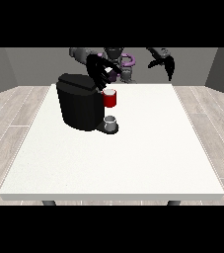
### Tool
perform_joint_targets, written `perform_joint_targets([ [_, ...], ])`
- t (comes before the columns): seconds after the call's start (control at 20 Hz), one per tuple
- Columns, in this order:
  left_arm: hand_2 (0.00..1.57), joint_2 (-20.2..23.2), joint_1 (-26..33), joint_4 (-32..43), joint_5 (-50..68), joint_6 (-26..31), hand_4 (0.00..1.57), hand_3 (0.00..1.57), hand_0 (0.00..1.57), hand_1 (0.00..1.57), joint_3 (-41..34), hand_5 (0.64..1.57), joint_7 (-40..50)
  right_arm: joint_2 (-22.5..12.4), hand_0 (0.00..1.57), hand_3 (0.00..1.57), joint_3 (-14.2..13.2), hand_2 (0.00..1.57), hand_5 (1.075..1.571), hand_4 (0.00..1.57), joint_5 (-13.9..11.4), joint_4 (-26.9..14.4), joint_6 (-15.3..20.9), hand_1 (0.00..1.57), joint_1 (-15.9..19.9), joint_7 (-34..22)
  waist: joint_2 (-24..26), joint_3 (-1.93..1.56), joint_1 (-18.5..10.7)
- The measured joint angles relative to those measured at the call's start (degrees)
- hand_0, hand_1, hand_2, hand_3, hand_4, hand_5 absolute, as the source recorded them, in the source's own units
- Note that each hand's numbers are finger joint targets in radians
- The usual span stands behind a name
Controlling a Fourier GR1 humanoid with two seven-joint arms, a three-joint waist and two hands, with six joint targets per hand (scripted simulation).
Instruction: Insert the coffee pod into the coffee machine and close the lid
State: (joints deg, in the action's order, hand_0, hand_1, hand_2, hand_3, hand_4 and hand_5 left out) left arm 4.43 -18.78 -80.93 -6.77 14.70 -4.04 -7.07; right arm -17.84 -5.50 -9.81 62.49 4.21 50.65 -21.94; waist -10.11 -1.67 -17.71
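hand just above coffee machine

The coffee machine blocks the white table toward ten o'clock, a small cup at its base and a red holder jutting out above. From three through nine o'clock the surface lies open. One hand crowds the machine's top, perhaps touching it.

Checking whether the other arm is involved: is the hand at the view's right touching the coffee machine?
Apart. The front view shows that hand raised far to the side of the coffee machine, with bare table between.
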Motion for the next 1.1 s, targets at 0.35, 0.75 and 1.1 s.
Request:
perform_joint_targets([
  [0.35, 0.0, -0.51, -3.16, 0.5, 0.45, 1.55, 0.43, 0.0, 0.0, 0.0, 1.35, 1.571, 0.09, -4.18, 0.0, 0.0, -1.58, 0.0, 1.571, 0.0, -1.81, 4.4, -0.54, 0.0, 1.54, -8.13, -2.81, -0.69, -4.27],
  [0.75, 0.0, -0.59, -7.25, 0.91, 1.06, 3.41, 0.2, 0.0, 0.0, 0.0, 2.42, 1.571, 0.14, -8.5, 0.0, 0.0, -4.5, 0.0, 1.571, 0.0, -3.08, 6.92, -2.57, 0.0, 3.59, -11.43, -6.84, -1.29, -9.92],
  [1.1, 0.0, -0.87, -10.87, 0.11, 0.86, 3.78, 0.32, 0.0, 0.0, 0.0, 3.34, 1.571, 0.73, -2.7, 0.0, 0.0, -2.46, 0.0, 1.571, 0.13, -0.36, 8.38, -2.25, 0.0, 11.27, -0.76, -10.89, 1.1, -15.22],
])
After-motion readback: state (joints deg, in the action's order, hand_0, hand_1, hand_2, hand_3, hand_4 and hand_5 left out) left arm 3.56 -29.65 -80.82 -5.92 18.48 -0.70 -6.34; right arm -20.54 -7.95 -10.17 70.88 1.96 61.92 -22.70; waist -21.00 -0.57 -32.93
